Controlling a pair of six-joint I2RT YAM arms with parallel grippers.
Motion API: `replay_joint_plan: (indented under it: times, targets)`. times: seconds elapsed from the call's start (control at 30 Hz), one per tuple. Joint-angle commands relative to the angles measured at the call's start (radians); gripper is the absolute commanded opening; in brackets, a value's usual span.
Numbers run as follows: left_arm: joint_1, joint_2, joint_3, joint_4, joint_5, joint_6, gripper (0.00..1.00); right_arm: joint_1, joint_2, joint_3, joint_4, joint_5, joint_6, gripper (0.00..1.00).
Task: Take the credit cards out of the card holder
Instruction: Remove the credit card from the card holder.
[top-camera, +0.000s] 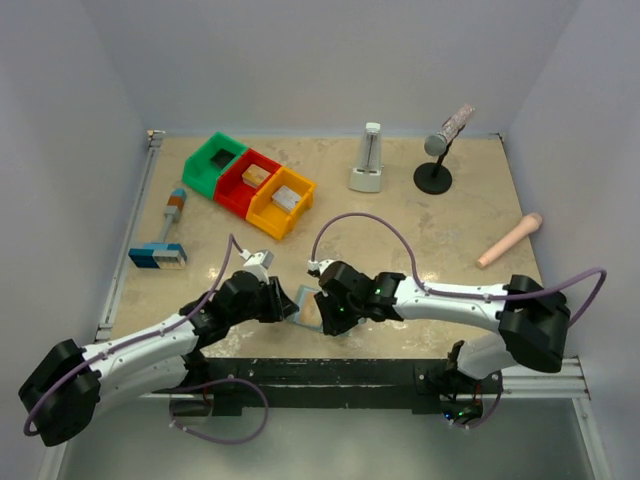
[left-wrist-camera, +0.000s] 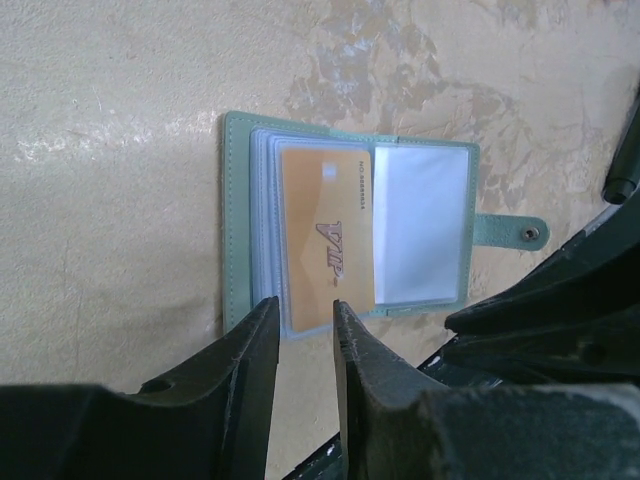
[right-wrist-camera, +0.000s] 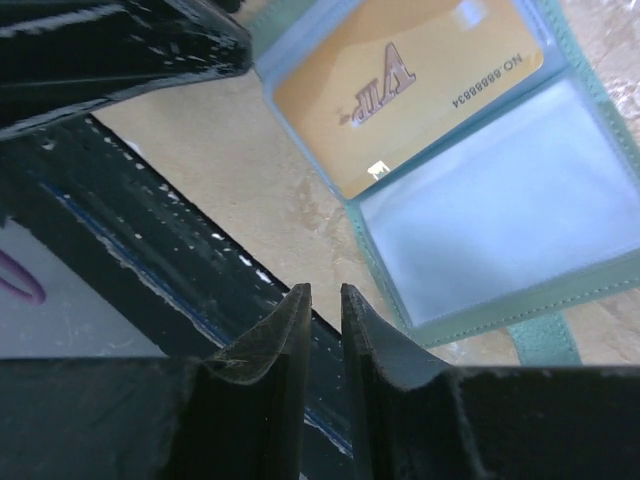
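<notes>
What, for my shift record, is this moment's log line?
card holder: open | orange-gold card: in sleeve | left pincer: narrowly open, at holder's edge | right pincer: narrowly open, empty

Near the front edge of the table (top-camera: 420, 230), my left gripper (top-camera: 284, 304) and my right gripper (top-camera: 323, 309) sit on either side of the card holder (top-camera: 305, 298), which lies open between them. The coloured bins (top-camera: 248, 182) stand side by side, toward the back left.

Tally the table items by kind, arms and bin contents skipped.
Bins: 3 (green bin, red bin, yellow bin)
Card holder: 1
Gold card: 1
Metronome: 1
Microphone: 1
Pink stick: 1
Blue-and-white handled tool: 1
Total: 9
</notes>
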Motion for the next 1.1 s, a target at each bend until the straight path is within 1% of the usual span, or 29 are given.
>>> replay_joint_plan:
  times: [0.0,0.1,0.27,0.37,0.57,0.6,0.77,0.93,1.07]
  targets:
    - [0.004,0.018,0.027,0.018,-0.01,-0.015,0.33,0.008,0.045,0.0,0.06,0.014,0.047,0.23]
    - [0.005,0.036,0.032,0.022,-0.012,-0.012,0.34,0.011,0.061,-0.016,0.106,-0.015,0.065,0.24]
    - [0.008,0.066,0.035,0.033,-0.01,-0.012,0.33,0.054,0.03,-0.074,0.154,0.019,0.096,0.26]
    - [0.01,0.076,0.033,0.041,-0.006,-0.012,0.34,0.087,0.032,-0.097,0.156,0.042,0.114,0.26]
    - [0.01,0.101,0.023,0.059,0.003,-0.009,0.33,0.094,0.055,-0.118,0.127,0.07,0.177,0.24]
    - [0.008,0.102,0.021,0.062,0.007,-0.009,0.33,0.092,0.055,-0.117,0.116,0.094,0.186,0.24]
    - [0.008,0.11,0.006,0.08,0.025,-0.015,0.33,0.048,0.079,-0.092,0.045,0.139,0.195,0.24]
    - [0.008,0.107,0.004,0.085,0.036,-0.018,0.33,-0.017,0.078,-0.102,0.028,0.155,0.198,0.24]
    - [0.01,0.096,0.006,0.087,0.049,-0.023,0.33,-0.046,0.032,-0.117,0.042,0.154,0.163,0.25]
